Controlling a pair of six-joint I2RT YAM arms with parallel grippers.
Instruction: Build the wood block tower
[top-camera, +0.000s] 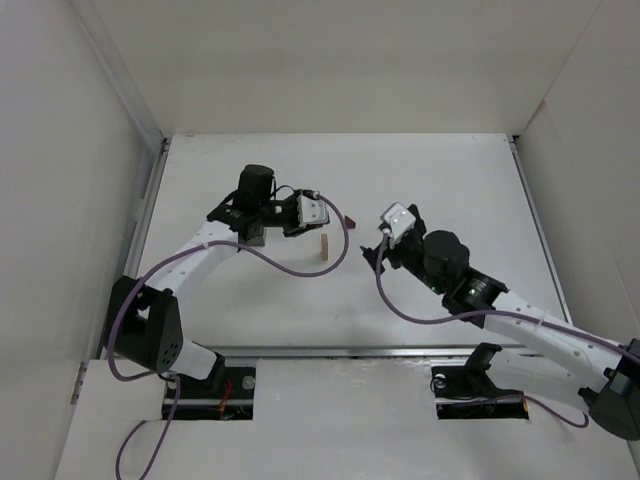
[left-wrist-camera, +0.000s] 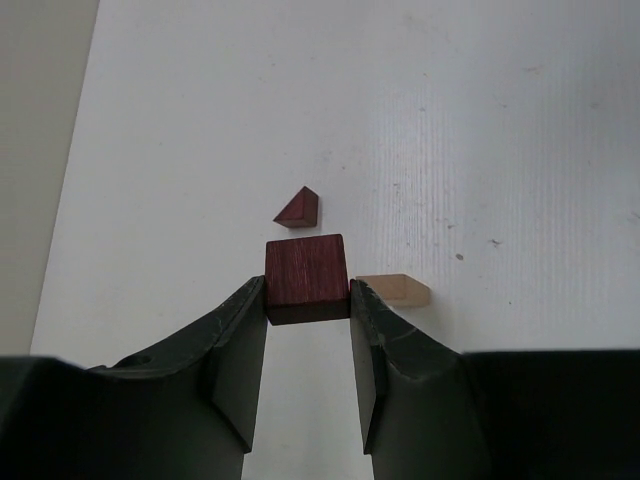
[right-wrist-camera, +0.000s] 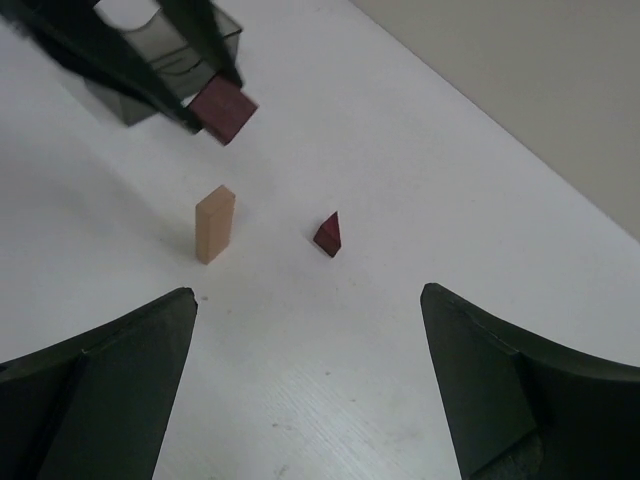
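White table (top-camera: 450, 170), white walls (top-camera: 60, 150) | left gripper (left-wrist-camera: 308, 292) grasping red-brown cube (left-wrist-camera: 306, 272) | right gripper (right-wrist-camera: 308, 300) spread wide, empty

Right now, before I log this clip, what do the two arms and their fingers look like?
Both the left arm and the right arm have white links joined by black cylindrical joints, on black bases. A purple cable loops loosely along each. Each wrist carries a small white camera housing. The fingers are dark, almost black, wedge-shaped and matte, with no markings visible.
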